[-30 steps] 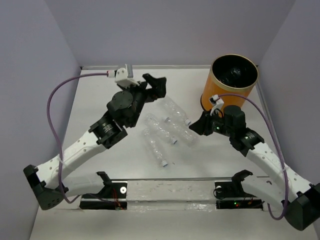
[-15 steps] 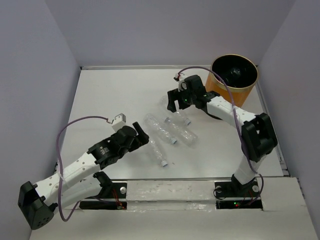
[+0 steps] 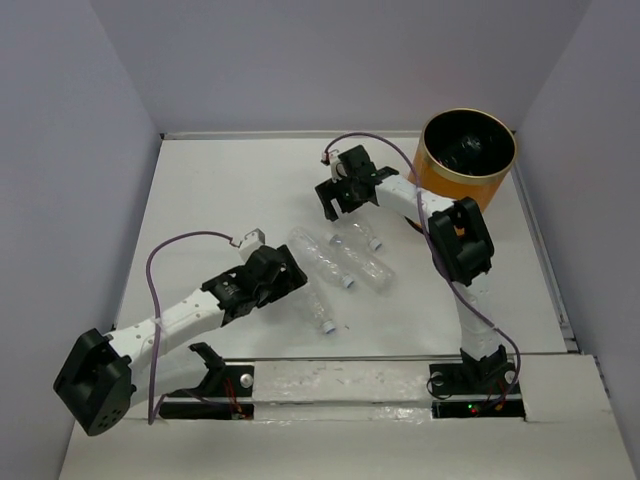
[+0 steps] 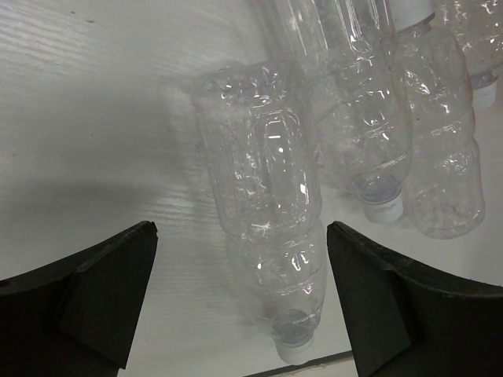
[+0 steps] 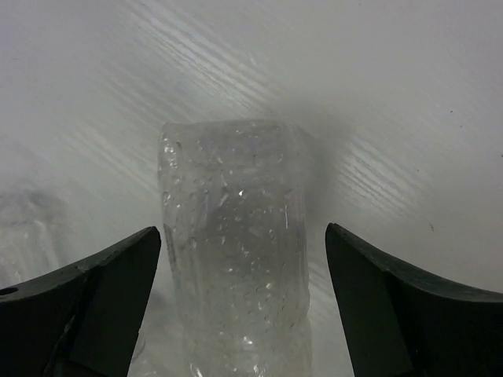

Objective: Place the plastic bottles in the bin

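- Our left jaws stand apart, the near bottle point(image 4: 263, 196) lying between them mid-surface, long axis running near to far, cap nearest.
- Our right jaws, also apart, frame the far bottle point(image 5: 236, 236).
- The bin point(image 3: 432, 180), far right corner, lies nearer the right jaws.

No legible text, brand, number or sign in any view; the plastic bottles point(image 4: 267, 196) and the bin point(image 3: 497, 190) carry nothing that can be read.
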Motion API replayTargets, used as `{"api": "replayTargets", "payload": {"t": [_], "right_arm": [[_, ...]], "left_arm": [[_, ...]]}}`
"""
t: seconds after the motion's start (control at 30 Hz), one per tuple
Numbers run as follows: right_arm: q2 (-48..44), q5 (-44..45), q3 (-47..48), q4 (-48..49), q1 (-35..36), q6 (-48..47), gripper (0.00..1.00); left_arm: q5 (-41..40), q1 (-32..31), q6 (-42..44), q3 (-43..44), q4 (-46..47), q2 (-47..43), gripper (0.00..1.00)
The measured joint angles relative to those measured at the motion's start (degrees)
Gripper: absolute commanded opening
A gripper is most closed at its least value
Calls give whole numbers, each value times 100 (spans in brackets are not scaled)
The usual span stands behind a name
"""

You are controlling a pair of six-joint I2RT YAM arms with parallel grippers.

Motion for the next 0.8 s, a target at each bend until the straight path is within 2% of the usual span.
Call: {"api": "replayTargets", "payload": {"t": [0.1,0.13,0.17,0.3,0.43,0.57,0.67,0.8], "right_arm": [[490,122,339,-83,0,-76,74],[584,164,400,-125,0,-83,61],[669,214,461,-164,0,-131,55],[745,391,804,-236,4,-155,40],[540,549,918,-227,4,-203,38],[-129,732,905,-240,4,-225,34],[-1158,1058,809,-59,2,-304,34],[-2555,1412,796,439,-190,-411,33]], "left_arm": [[39,48,42,0,173,61,99],[63,70,63,0,258,107,99],[74,83,79,0,321,144,99],[129,105,173,0,542,501,99],[168,105,216,0,737,839,99],[173,109,258,4,973,1132,99],[181,118,278,4,1102,1346,98],[166,136,299,4,1386,1523,87]]}}
